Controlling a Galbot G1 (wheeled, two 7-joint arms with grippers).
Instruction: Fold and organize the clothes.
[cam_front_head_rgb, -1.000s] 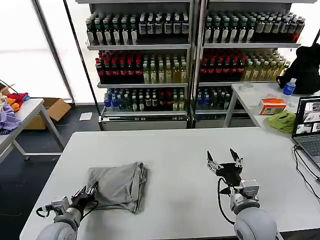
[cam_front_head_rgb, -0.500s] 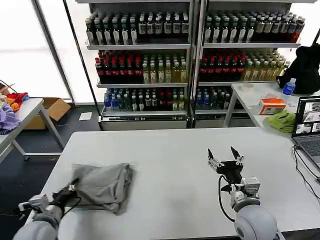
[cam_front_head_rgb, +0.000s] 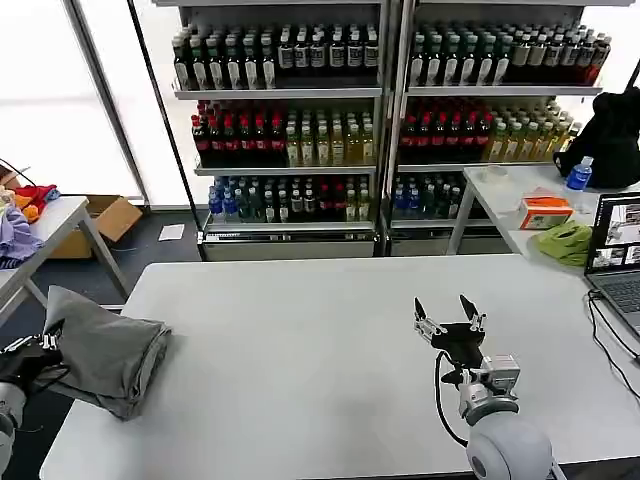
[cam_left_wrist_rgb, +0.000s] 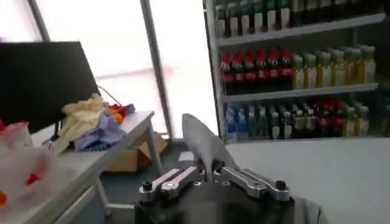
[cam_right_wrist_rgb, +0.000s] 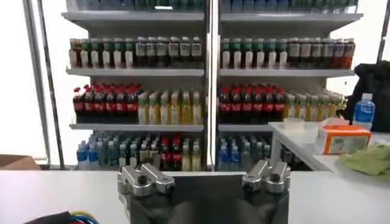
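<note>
Head view: folded grey shirt (cam_front_head_rgb: 105, 355) overhanging white table's (cam_front_head_rgb: 330, 350) left edge, pinched by left gripper (cam_front_head_rgb: 35, 352); right gripper (cam_front_head_rgb: 447, 318) parked mid-table, spread wide.
Left wrist view: fingers (cam_left_wrist_rgb: 183, 178) clamping cloth.
Advice: keep pinch firm, carry level, avoid unfolding.

Left gripper (cam_front_head_rgb: 40, 350) clamped closed; right gripper (cam_front_head_rgb: 447, 318) spread wide.
</note>
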